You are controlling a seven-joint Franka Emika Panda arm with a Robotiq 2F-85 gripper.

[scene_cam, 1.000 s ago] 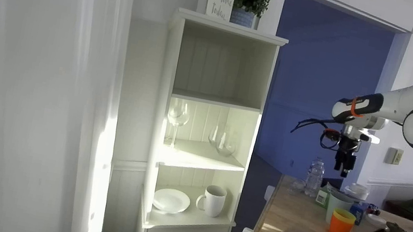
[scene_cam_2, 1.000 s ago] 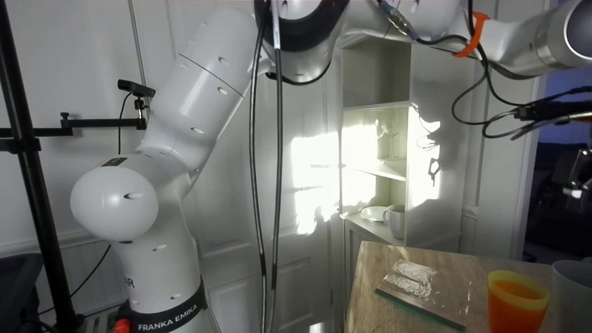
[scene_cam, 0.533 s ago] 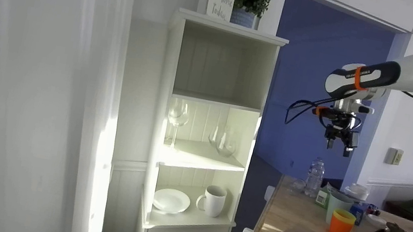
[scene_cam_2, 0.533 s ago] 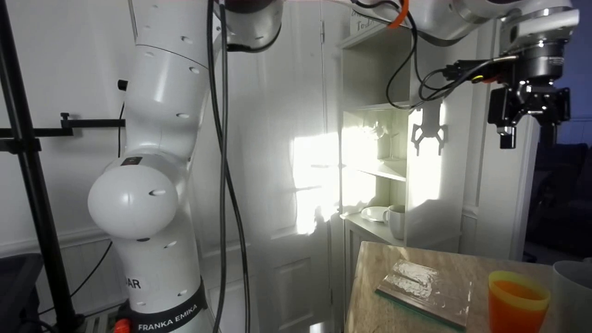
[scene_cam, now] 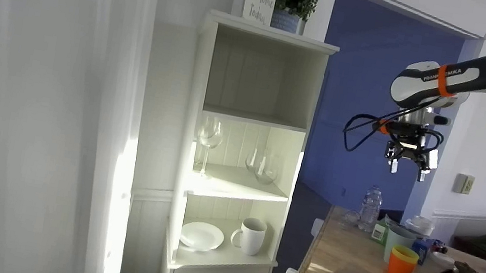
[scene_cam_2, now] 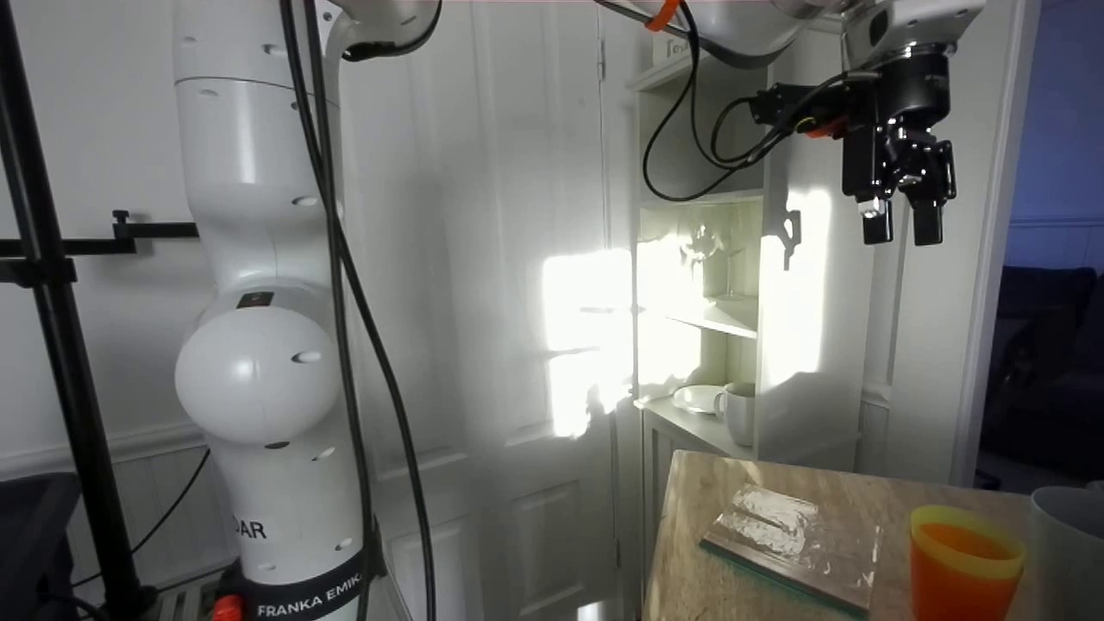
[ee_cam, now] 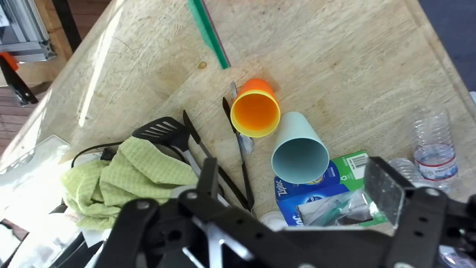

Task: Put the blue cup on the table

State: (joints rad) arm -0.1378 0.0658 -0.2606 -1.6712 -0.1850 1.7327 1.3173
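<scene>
The blue cup [ee_cam: 297, 126] stands upright on the light wood table [ee_cam: 334, 48], against or very near the orange cup. In an exterior view the blue cup [scene_cam: 397, 237] is partly hidden behind the orange cup; in an exterior view it stands at the right edge [scene_cam_2: 1065, 552]. My gripper [scene_cam: 408, 171] is open and empty, pointing down, well above the table [scene_cam: 339, 268]. The gripper also shows high above the tabletop in an exterior view [scene_cam_2: 903, 228]. In the wrist view the open fingers [ee_cam: 297, 182] frame the cup's rim and a box far below.
The orange cup [ee_cam: 254, 111] is beside the blue cup. A Ziploc box [ee_cam: 312, 201], water bottle [ee_cam: 434, 149], utensils [ee_cam: 241, 163] and green cloth [ee_cam: 137, 171] lie around it. A plastic bag [scene_cam_2: 793, 535] lies on the table. A white shelf cabinet [scene_cam: 246, 132] holds glassware, a plate and a mug.
My gripper has risen higher above the table, shifted sideways and turned, so its spread fingers now show differently in both exterior views. The cups have not moved.
</scene>
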